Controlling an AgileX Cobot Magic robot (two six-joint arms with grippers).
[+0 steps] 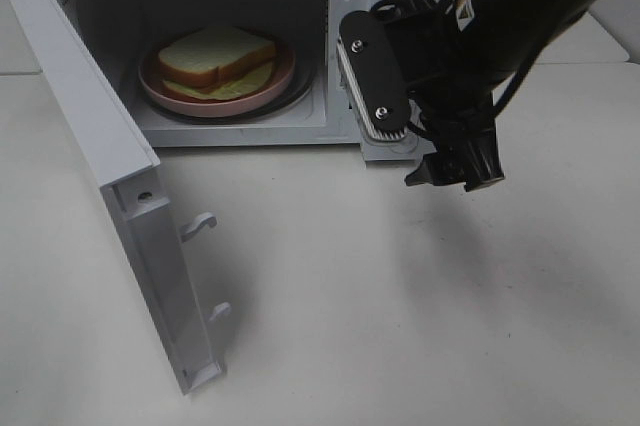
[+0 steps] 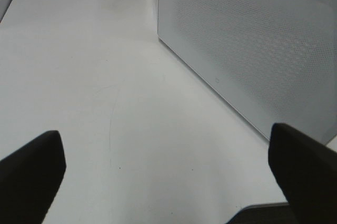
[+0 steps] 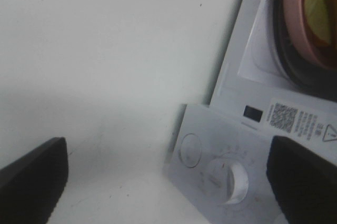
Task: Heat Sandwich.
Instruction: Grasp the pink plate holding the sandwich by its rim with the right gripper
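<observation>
Sandwich of white bread inside white microwave; left gripper, right gripper gape empty; we reckon white door needs square push.

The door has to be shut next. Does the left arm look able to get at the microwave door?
Probably yes. The left claw stands open, and its wrist view shows the door ahead across the table, with nothing between them.

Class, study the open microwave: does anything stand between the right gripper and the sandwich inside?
Nothing visible does. The door is swung wide to the left, and the sandwich lies on its plate in the open cavity. The right gripper, open, hangs before the control panel, right of the opening.
</observation>
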